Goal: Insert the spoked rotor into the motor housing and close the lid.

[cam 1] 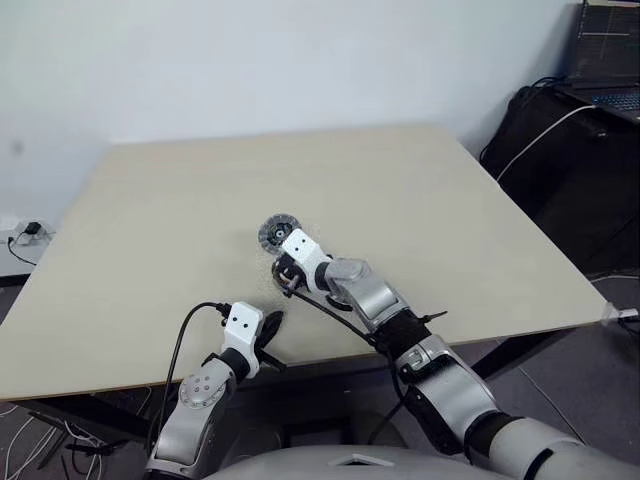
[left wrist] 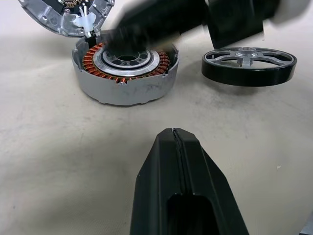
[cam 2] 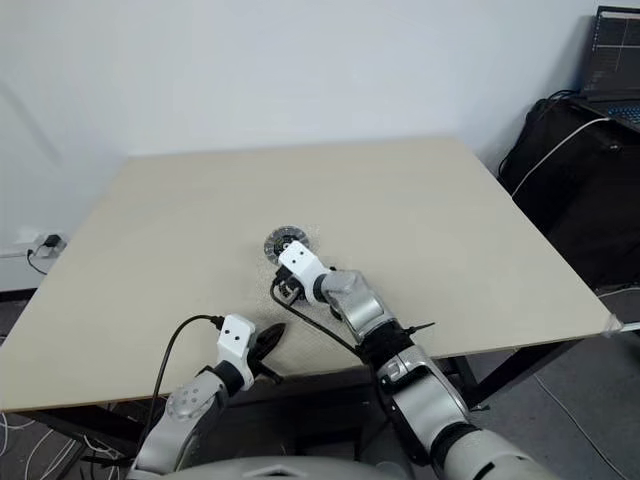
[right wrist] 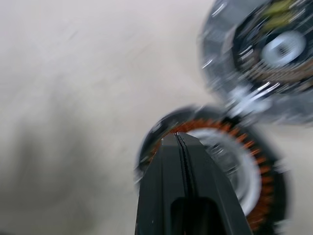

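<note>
The motor housing, a grey cup with a copper-wound ring inside, stands open on the beige table. The lid leans tilted at the housing's far rim, its inner face up; from the head it is a round ribbed disc. Beside the housing lies the spoked rotor, silver spokes in a dark rim. My right gripper is shut and empty, its tip hovering over the housing's windings. Nearer the table's front edge, my left gripper is shut and empty, pointing at the housing from a short way back.
A laptop sits on dark furniture beyond the table's right edge, with a white cable across it. A wall socket with a plug is low on the left. Bare tabletop stretches on all sides of the parts.
</note>
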